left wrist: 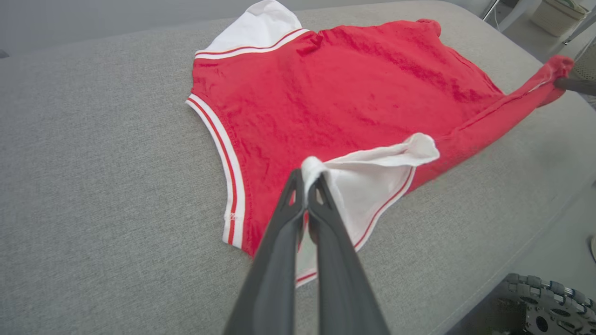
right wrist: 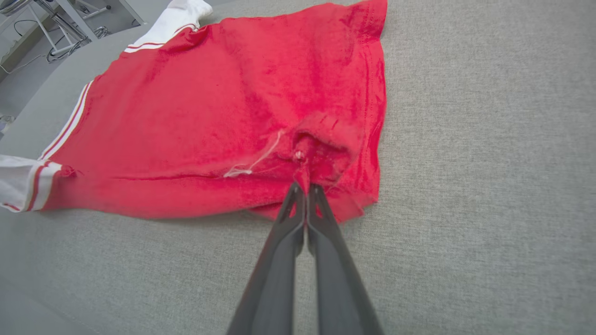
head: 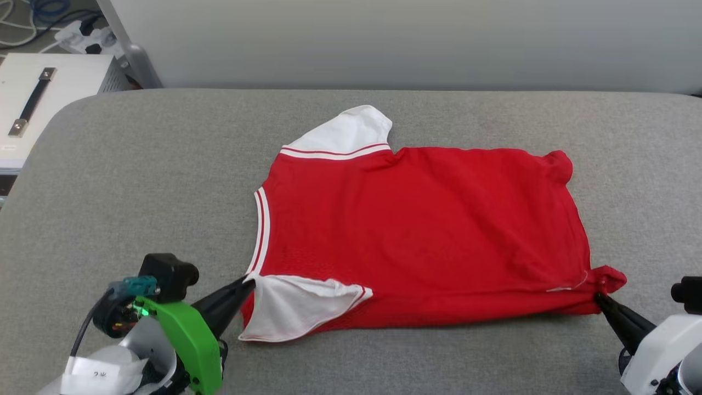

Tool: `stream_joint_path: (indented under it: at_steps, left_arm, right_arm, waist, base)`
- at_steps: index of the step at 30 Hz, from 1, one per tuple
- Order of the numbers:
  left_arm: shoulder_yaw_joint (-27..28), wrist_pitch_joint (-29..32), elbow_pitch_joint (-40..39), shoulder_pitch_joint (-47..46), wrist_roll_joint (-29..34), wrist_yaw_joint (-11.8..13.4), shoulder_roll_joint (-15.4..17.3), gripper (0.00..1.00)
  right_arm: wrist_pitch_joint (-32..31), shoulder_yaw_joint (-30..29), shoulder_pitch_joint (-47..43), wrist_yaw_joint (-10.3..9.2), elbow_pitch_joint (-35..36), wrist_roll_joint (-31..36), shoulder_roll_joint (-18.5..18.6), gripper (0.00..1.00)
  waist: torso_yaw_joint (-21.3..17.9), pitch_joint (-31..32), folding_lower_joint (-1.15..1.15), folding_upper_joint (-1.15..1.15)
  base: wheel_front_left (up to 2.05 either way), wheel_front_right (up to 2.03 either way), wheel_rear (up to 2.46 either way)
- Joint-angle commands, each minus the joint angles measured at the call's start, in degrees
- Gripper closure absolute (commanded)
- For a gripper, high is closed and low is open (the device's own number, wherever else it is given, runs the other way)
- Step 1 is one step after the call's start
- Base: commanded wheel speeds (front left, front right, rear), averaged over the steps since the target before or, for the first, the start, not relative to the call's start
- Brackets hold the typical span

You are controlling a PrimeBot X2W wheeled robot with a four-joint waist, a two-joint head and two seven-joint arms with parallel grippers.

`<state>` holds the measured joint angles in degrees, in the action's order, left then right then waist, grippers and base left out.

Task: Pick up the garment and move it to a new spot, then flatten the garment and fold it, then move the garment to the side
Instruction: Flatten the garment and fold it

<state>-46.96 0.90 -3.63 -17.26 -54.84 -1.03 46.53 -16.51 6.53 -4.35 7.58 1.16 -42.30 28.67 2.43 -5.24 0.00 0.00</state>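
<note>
We see the garment (head: 417,230) spread out on the grey fabric worktop (head: 137,181), red side up. Its striped collar trim points to our left and its hem to our right. Our left claw (head: 247,282) is clenched on the near sleeve (head: 296,307); in the left wrist view a fold of white cloth is pinched between the closed fingertips, just beside the striped shoulder trim. Our right claw (head: 599,298) is clenched on the near hem corner (head: 609,280), where the red cloth bunches at the tips and a loose white thread trails nearby. Between the two grips the near side edge runs as a raised, rolled ridge. The far sleeve (head: 351,131) lies flat at the garment's far edge. Past the worktop's far left corner stands a white case (head: 49,82) with a black handle.
</note>
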Motion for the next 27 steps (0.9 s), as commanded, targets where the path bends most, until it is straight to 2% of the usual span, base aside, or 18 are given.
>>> stream_joint_path:
  at_steps: [1,13,25,26,27]
  left_arm:
    - [0.1,0.5,1.4,-1.8,1.0,-0.1,-0.8,1.00]
    - [-1.1,1.6,14.2,-9.5,2.9,-3.5,-5.0,1.00]
    - [-4.7,0.9,25.8,-15.9,6.0,-5.7,-9.8,1.00]
    - [-5.1,0.7,27.0,-16.2,6.5,-5.7,-10.2,1.00]
    - [-5.4,0.4,27.8,-16.3,6.9,-5.8,-10.5,0.41]
  right_arm:
    - [-0.6,-0.3,1.7,-0.09,-0.2,1.0,-0.6,1.00]
    - [-5.1,0.0,8.6,-0.09,-5.5,5.5,-3.7,1.00]
    - [-4.7,1.2,12.2,-0.09,-10.4,7.3,-4.7,1.00]
    - [-4.5,1.3,12.5,-0.09,-10.8,7.5,-4.7,0.97]
    - [-4.2,1.5,12.8,-0.09,-11.0,7.8,-4.8,0.00]
  waist:
    - [-0.7,-2.1,0.00,0.00]
    - [-1.5,-6.4,0.00,0.00]
    - [-1.7,-8.4,0.00,0.00]
    - [-1.7,-8.3,0.00,0.00]
    - [-1.8,-8.2,0.00,0.00]
  base:
    - [0.00,0.00,0.00]
    - [0.00,0.00,0.00]
    - [0.00,0.00,0.00]
    - [0.00,0.00,0.00]
    - [0.00,0.00,0.00]
